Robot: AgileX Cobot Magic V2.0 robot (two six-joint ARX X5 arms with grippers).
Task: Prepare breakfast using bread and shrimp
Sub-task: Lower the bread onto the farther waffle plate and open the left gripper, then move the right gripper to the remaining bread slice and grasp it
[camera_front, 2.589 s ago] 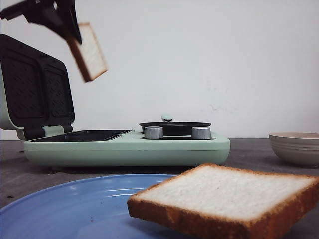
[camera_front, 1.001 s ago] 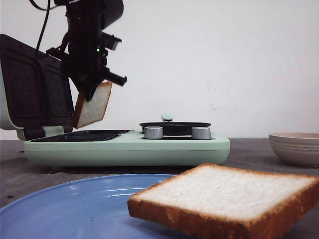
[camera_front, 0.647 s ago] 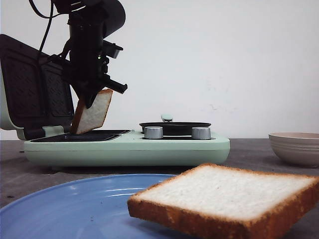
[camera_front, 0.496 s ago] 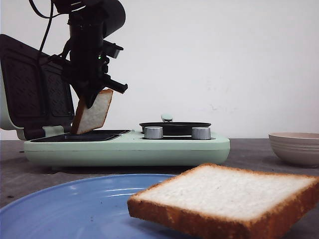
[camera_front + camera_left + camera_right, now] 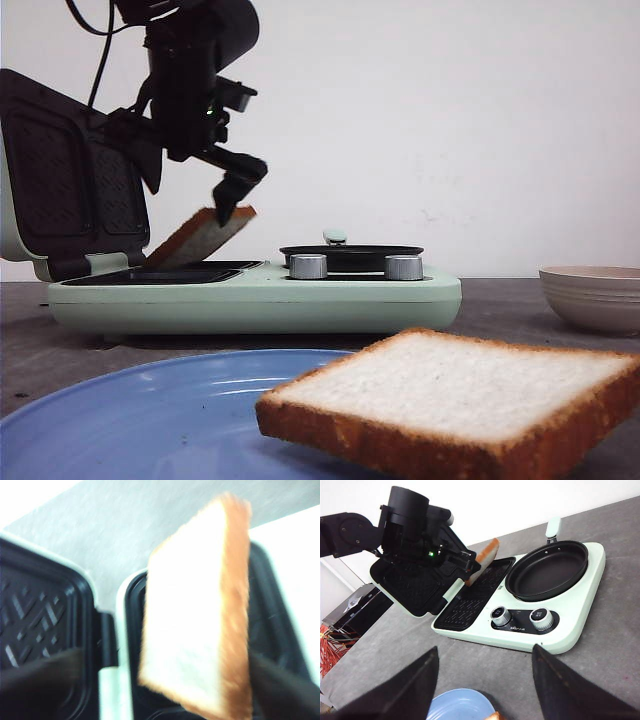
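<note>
Bread slice [image 5: 200, 238] has tipped onto the grill plate's [image 5: 180, 272] edge, left gripper [image 5: 190, 195] now spread above.

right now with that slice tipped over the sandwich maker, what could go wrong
The bread slice leans at a slant, its lower edge in the sandwich maker's grill plate, so it may not settle flat in the well. The left gripper is open right above it and could clip the raised edge as it moves. The other slice overhangs the blue plate's rim and could tip off when picked.
</note>
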